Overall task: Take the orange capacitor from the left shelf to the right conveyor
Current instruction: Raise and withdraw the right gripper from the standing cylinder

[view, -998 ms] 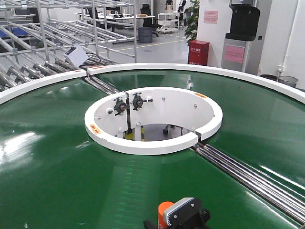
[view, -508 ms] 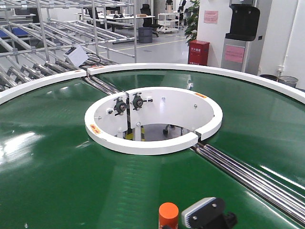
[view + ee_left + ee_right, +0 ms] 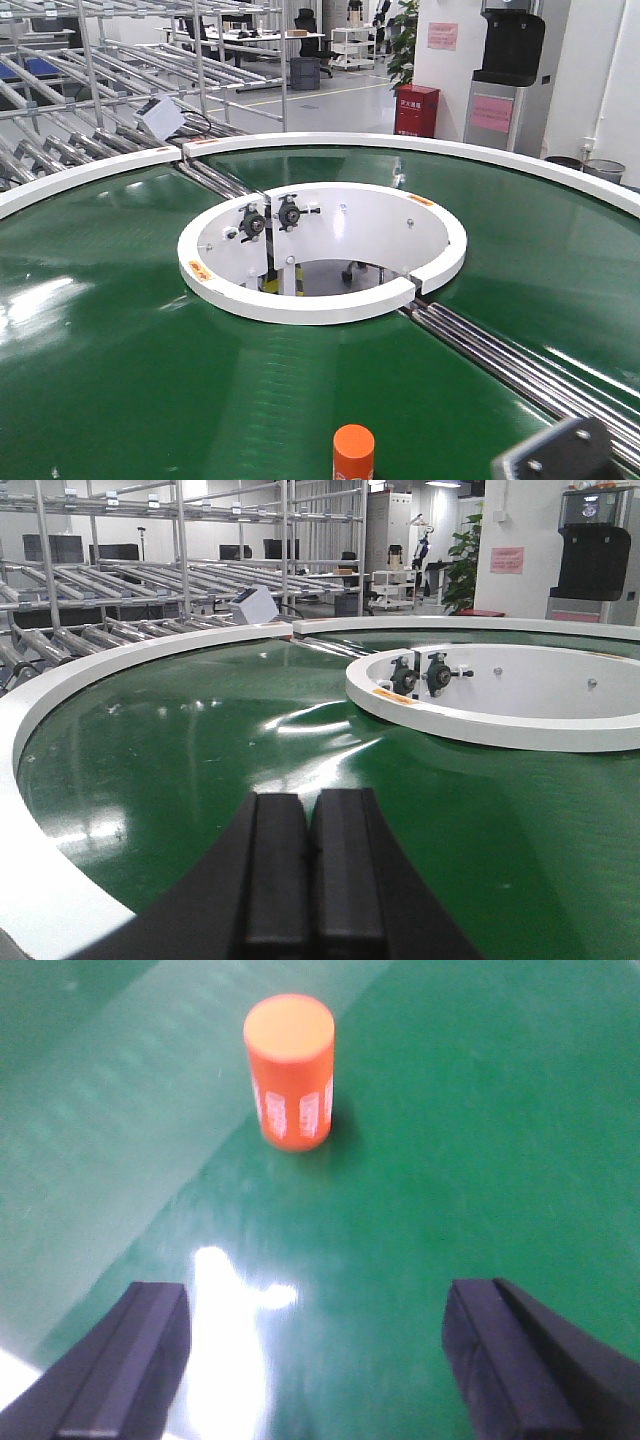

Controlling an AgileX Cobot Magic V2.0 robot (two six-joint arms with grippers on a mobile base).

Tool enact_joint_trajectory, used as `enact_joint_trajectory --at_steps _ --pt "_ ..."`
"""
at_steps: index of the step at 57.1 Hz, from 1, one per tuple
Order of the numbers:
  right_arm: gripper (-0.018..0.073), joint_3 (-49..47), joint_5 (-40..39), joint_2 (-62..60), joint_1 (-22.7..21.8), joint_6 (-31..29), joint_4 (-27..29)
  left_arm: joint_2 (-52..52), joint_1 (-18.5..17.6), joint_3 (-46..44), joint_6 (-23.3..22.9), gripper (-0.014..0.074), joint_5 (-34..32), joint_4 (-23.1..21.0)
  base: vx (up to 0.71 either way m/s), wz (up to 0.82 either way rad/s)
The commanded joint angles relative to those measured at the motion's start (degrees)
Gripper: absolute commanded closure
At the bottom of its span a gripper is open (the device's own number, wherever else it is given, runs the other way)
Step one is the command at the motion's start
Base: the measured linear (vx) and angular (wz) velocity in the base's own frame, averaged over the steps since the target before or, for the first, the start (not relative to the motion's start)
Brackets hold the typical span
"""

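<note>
I see the small bright-orange cylindrical capacitor (image 3: 289,1070) upright near the round dark-green conveyor belt's (image 3: 120,370) near edge; right gripper (image 3: 320,1360) spread empty, left gripper (image 3: 310,865) clenched.

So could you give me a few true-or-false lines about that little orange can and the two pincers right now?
1. The orange capacitor stands upright on the green belt. True.
2. The right pincer is clamped on it. False: it is open, with the can clear of both fingers.
3. The left pincer is shut with nothing in it. True.
4. The can lies inside the white inner ring. False: it stands on the belt, outside that ring.
</note>
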Motion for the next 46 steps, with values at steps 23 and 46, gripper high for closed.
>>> enact_joint_trajectory --at_steps 23,46 --pt "0.0084 -1.45 17.57 -24.67 -0.07 -3.23 -1.0 -0.66 -0.09 1.86 -0.37 0.0602 -4.65 -0.41 0.0 0.0" --pt "0.0424 -1.45 19.37 -28.59 -0.07 -4.26 -0.66 -0.66 -0.09 1.86 -0.37 0.0602 -4.65 -0.41 0.0 0.0"
